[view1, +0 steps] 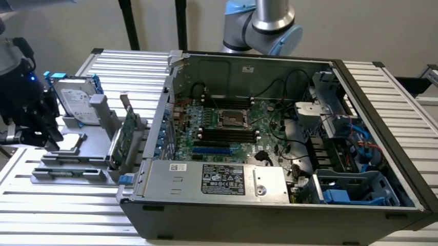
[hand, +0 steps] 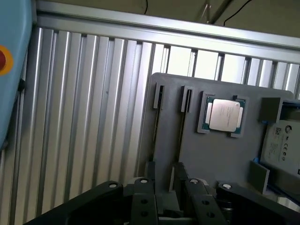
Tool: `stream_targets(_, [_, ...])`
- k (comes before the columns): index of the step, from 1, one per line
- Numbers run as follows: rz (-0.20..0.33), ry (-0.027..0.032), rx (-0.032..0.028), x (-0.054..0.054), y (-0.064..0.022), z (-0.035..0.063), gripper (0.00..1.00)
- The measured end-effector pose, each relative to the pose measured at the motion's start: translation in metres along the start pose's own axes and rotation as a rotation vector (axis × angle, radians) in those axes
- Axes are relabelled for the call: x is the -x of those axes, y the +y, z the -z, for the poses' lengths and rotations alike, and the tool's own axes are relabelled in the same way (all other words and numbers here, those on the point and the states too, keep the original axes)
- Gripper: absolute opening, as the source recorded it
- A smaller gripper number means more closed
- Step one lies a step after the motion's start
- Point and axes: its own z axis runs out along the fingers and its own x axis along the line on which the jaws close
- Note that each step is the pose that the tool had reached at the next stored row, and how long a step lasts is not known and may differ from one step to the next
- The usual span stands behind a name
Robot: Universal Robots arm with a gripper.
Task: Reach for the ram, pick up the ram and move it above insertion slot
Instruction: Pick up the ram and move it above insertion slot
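Note:
The ram is a thin green stick lying edge-up in a grey holder at the exterior view's left, outside the computer case. My black gripper hovers just above that holder. In the wrist view my gripper is open, its two fingers apart, and a narrow dark strip, apparently the ram, runs along the grey plate toward the gap between them. Nothing is held. The black insertion slots lie on the motherboard inside the open case.
On the grey holder plate sit a processor chip, a silver hard drive with blue rails and an upright green card. The case wall stands between holder and motherboard. The ribbed metal table surrounds everything.

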Motion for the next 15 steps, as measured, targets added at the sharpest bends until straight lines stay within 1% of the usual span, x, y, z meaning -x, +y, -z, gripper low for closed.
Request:
stream_targets(6, [-0.014, -0.0001, -0.0006, -0.005, 0.0006, -0.0110, 0.31])
stream_targets(15, [-0.022, -0.0002, -0.0007, -0.006, 0.0005, -0.0274, 0.31])
